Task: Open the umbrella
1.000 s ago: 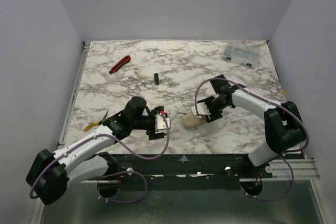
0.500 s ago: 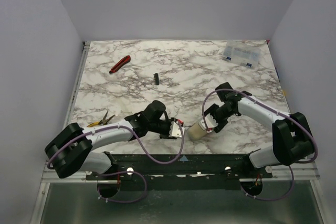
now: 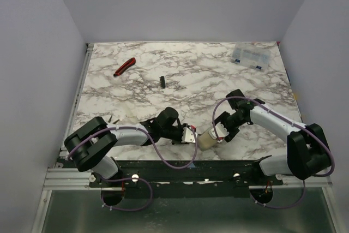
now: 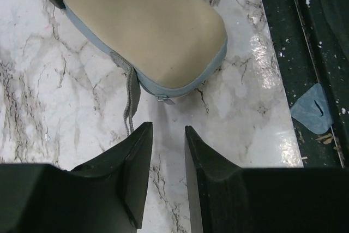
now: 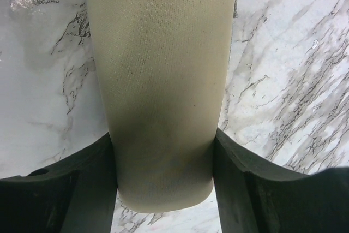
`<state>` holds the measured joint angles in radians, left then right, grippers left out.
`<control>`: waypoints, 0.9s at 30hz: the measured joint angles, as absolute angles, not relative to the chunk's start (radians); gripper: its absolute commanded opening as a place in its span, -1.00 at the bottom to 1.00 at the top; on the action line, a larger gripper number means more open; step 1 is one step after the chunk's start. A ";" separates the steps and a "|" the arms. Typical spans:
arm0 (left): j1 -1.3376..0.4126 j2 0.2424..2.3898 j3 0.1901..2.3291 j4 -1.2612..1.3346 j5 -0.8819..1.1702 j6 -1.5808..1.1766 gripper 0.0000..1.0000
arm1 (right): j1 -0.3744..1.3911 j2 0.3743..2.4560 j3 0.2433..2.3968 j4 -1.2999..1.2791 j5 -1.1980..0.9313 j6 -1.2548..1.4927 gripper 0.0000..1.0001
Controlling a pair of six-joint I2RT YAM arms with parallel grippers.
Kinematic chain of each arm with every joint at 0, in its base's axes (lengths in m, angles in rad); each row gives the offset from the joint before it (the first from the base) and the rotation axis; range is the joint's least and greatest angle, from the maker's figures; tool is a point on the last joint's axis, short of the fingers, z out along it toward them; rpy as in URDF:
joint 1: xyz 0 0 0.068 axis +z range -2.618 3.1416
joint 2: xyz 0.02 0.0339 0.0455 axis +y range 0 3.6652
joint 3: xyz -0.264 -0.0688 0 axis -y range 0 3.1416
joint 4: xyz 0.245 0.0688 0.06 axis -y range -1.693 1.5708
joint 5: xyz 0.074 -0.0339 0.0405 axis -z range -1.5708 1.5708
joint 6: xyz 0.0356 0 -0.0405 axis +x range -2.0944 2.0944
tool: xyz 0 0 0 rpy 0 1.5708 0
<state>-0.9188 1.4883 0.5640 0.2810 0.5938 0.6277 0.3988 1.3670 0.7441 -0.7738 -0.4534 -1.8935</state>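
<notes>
Over at the left edge of the marble tabletop, the tips of some pliers peek out beside the left arm, and farther back lie a red-handled cutter and a small black stick. The left gripper reaches low across the near edge; its fingers are drawn close, with only a narrow slit of marble showing between them, and they grip nothing. Just ahead of them lies the rounded end of the umbrella, collapsed into a short pale roll near the front edge of the tabletop, with a grey strap trailing from its bluish rim toward the left finger. The right gripper pinches the roll near its far end, one finger pressed against each side. A clear plastic box sits in the far right corner.
</notes>
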 measured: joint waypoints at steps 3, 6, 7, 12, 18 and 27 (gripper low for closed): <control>-0.919 1.523 0.564 0.324 0.580 0.609 -0.27 | 0.399 1.365 0.744 -0.779 -0.453 -1.890 -0.02; -0.918 1.551 0.564 0.357 0.574 0.604 -0.24 | 0.399 1.365 0.744 -0.779 -0.453 -1.885 -0.02; -0.918 1.559 0.564 0.363 0.573 0.604 -0.23 | 0.399 1.365 0.744 -0.779 -0.453 -1.885 -0.02; -0.925 1.589 0.564 0.382 0.574 0.602 -0.17 | 0.399 1.365 0.744 -0.779 -0.453 -1.873 -0.02; -0.932 1.620 0.572 0.414 0.574 0.577 -0.16 | 0.399 1.362 0.743 -0.779 -0.453 -1.866 -0.02; -0.945 1.649 0.606 0.448 0.572 0.541 -0.42 | 0.399 1.362 0.743 -0.779 -0.453 -1.846 -0.03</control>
